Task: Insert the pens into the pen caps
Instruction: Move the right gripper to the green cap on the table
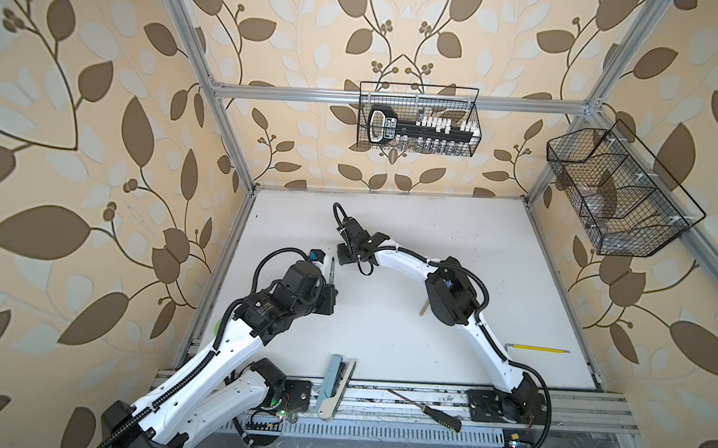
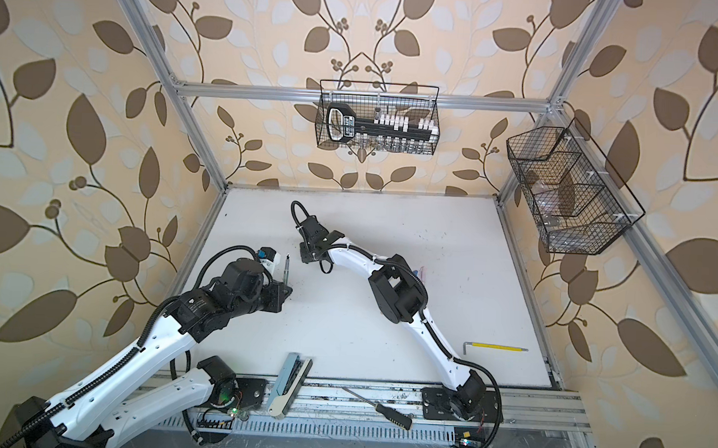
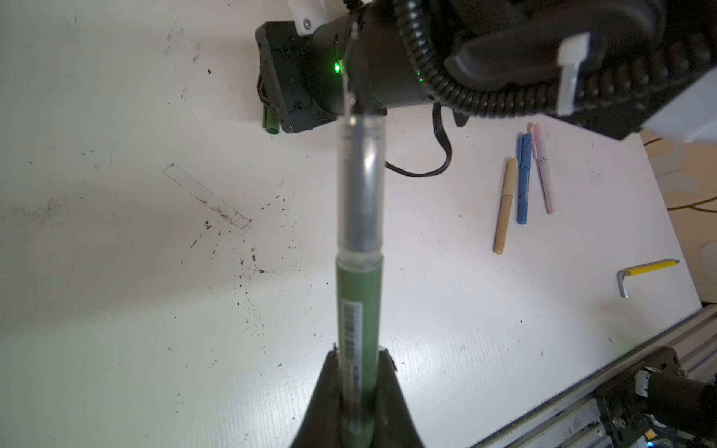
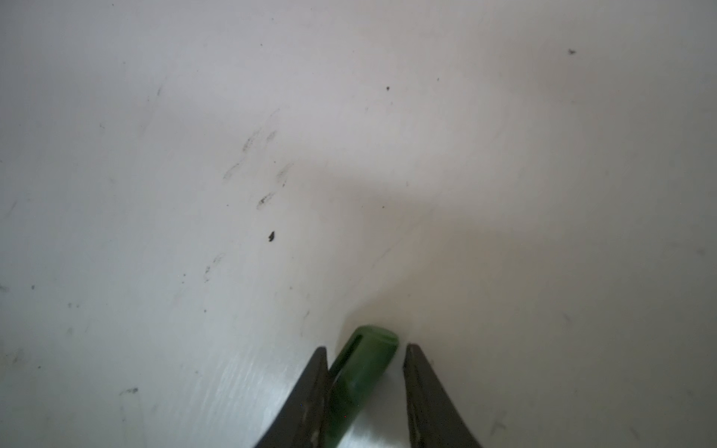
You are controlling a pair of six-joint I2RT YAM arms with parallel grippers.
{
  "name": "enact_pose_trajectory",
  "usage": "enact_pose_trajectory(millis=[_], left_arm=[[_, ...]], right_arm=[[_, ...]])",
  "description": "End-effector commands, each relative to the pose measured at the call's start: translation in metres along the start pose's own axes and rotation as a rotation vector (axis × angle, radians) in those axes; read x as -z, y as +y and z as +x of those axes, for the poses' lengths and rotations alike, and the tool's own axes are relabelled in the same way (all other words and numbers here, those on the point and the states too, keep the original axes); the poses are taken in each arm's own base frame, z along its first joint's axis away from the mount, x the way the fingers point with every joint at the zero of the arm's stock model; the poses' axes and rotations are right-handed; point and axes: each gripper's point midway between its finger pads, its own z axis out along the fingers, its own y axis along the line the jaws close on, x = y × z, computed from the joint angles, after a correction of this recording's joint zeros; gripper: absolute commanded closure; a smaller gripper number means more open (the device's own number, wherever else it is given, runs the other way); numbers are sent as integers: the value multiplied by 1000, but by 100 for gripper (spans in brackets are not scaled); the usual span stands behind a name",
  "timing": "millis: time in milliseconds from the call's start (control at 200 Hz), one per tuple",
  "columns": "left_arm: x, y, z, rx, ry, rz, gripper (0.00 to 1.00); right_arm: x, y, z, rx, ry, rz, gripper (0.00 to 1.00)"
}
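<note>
Dark green slim pen (image 3: 359,310) is clamped by left gripper (image 3: 357,360), left of centre. Short green tube cap (image 4: 361,372) lies on white table (image 4: 155,155), straddled by right gripper (image 4: 366,348), jaws parted. Far black wire basket (image 1: 419,86): black socket rack (image 1: 428,130) is held. Right wire basket (image 1: 627,243): contents cannot be told.

In the left claw (image 3: 359,353): a pen (image 3: 359,294), poking out past the tips. Between the right claw (image 4: 366,347) tips: a cap (image 4: 361,372), flat on the table (image 3: 116,232), against one tip, a gap to the other. Right of the left claw: three more pens (image 3: 523,182) side by side, then a bent key (image 3: 646,269) farther right.
</note>
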Motion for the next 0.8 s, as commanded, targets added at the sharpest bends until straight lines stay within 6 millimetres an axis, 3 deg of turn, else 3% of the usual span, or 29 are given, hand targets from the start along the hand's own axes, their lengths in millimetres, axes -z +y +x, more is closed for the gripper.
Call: enact_pose_trajectory(millis=[0,225,325,465,675,800], left_arm=[[10,-7,-16,-18,-50,20,93],[7,-8,-14,-17,-45,29,93],[5,-12,-14,-23,-44,52,93],[-2,-24,-10,-42,-35,130,93],[-33,-62,10,-143,19,388,95],[-49,-71,20,-229,67,416,99]], right_arm=[[-3,-23,31,48,143,65,70],[22,-33,41,65,209,-3,79],[40,-34,44,54,208,-56,84],[70,-47,62,56,245,-43,87],[111,-77,98,25,263,6,74],[138,-83,100,-19,226,-61,66]])
